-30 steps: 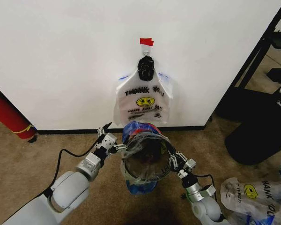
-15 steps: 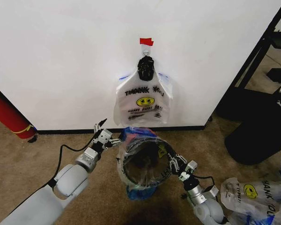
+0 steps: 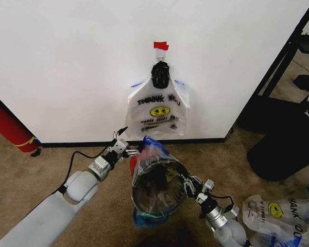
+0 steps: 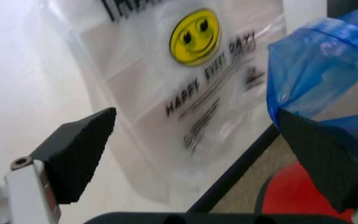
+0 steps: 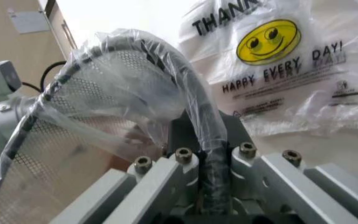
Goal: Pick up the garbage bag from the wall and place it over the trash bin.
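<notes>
A translucent garbage bag point(image 3: 153, 170) with blue trim point(image 3: 150, 146) is draped over the black mesh trash bin point(image 3: 159, 191), which stands tilted on the carpet below the wall point(image 3: 67, 62). My right gripper point(image 3: 192, 186) is shut on the bin's rim point(image 5: 166, 74) through the plastic; in the right wrist view the right gripper point(image 5: 210, 161) clamps that black rim. My left gripper point(image 3: 124, 147) is open beside the blue trim point(image 4: 322, 70), its fingers point(image 4: 79, 154) wide apart. More bags point(image 3: 157, 110) hang from a black hook point(image 3: 160, 75) under red tape point(image 3: 161, 46).
A red cylinder point(image 3: 7, 126) leans at the left by the black baseboard point(image 3: 77, 144). Black furniture point(image 3: 288, 139) and a black frame point(image 3: 284, 64) stand at the right. Loose printed bags point(image 3: 275, 211) lie on the carpet at the right front.
My left gripper stayed open and shifted slightly toward the bag's blue trim. The bin tipped and slid slightly nearer.
</notes>
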Controlling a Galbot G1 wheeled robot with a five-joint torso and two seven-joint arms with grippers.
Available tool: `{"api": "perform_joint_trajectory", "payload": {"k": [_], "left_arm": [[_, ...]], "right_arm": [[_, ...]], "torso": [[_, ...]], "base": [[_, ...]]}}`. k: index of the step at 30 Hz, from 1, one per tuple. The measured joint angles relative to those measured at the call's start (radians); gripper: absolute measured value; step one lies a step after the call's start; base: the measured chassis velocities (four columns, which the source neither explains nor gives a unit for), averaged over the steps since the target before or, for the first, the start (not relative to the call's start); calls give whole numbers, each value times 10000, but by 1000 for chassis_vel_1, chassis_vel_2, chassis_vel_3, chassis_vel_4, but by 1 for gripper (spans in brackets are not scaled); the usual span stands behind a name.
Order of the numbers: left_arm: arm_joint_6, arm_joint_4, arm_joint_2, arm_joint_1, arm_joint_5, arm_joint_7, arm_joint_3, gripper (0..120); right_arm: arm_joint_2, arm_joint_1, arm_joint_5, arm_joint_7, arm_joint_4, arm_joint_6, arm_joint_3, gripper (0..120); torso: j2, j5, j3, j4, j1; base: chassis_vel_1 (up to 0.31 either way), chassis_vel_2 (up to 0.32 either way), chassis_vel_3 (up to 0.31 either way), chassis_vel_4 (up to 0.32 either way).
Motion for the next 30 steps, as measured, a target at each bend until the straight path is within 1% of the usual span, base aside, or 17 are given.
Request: {"api": "perform_joint_trajectory", "payload": {"k": [6, 9, 11, 12, 13, 16, 17, 20, 22, 25, 26, 27, 29, 30], "left_arm": [[219, -295, 155, 310, 592, -144, -258, 100], [524, -326, 263, 396, 1164, -344, -322, 100], [479, -288, 312, 433, 1223, -340, -321, 100], [290, -278, 336, 456, 990, -201, -319, 100], [290, -278, 336, 456, 990, -201, -319, 100], [-396, -244, 334, 467, 499, 381, -348, 100], [-884, -204, 306, 443, 381, 826, -406, 100], [-1414, -237, 319, 418, 316, 1314, -443, 100], [-1518, -251, 333, 410, 316, 1461, -459, 100], [-1986, -266, 389, 310, 426, 2529, -532, 100], [-2123, -267, 396, 241, 445, 3055, -532, 100], [-2123, -267, 396, 241, 445, 3055, -532, 100], [-2213, -270, 395, 125, 477, 3532, -458, 100], [-2222, -270, 393, 96, 488, 3615, -427, 100]], "right_arm": [[124, 120, -460, 320, -121, 338, 20, 0], [159, 151, -825, 401, -162, 542, 87, 0], [158, 179, -1038, 408, -180, 625, 145, 0], [155, 203, -1197, 434, -189, 677, 174, 0], [155, 203, -1197, 434, -189, 677, 174, 0], [152, 281, -1674, 508, -239, 845, 272, 0], [141, 339, -1999, 528, -288, 980, 351, 0], [104, 372, -2527, 646, -314, 1149, 450, 0], [92, 374, -2640, 683, -321, 1185, 467, 0], [7, 395, -3057, 820, -343, 1351, 506, 0], [-32, 404, -3193, 854, -340, 1377, 506, 0], [-32, 404, -3193, 854, -340, 1377, 506, 0], [-91, 433, -3421, 869, -305, 1390, 490, 0], [-103, 444, -3478, 871, -296, 1394, 482, 0]], "torso": [[0, -1, 0, 0, 0], [0, -1, 0, 1, 0], [0, -2, 0, -2, 0], [0, -1, 0, 0, 0], [0, -1, 0, 0, 0], [0, -1, 0, 0, 0], [0, -1, 0, -1, 0], [0, -1, 0, 0, 0], [0, -1, 0, 0, 0], [0, 0, 0, -1, 0], [0, 0, 0, -1, 0], [0, 0, 0, -1, 0], [0, 0, 0, -1, 0], [0, 0, 0, -1, 0]], "base": [[0, 0, 0, 0], [0, 0, 0, 0], [0, 0, 0, 0], [0, 0, 0, 0], [0, 0, 0, 0], [0, 0, 0, 0], [0, 0, 0, 0], [0, 0, 0, 0], [0, 0, 0, 0], [0, 0, 0, 0], [0, 0, 0, 0], [0, 0, 0, 0], [0, 0, 0, 0], [0, 0, 0, 0]]}}
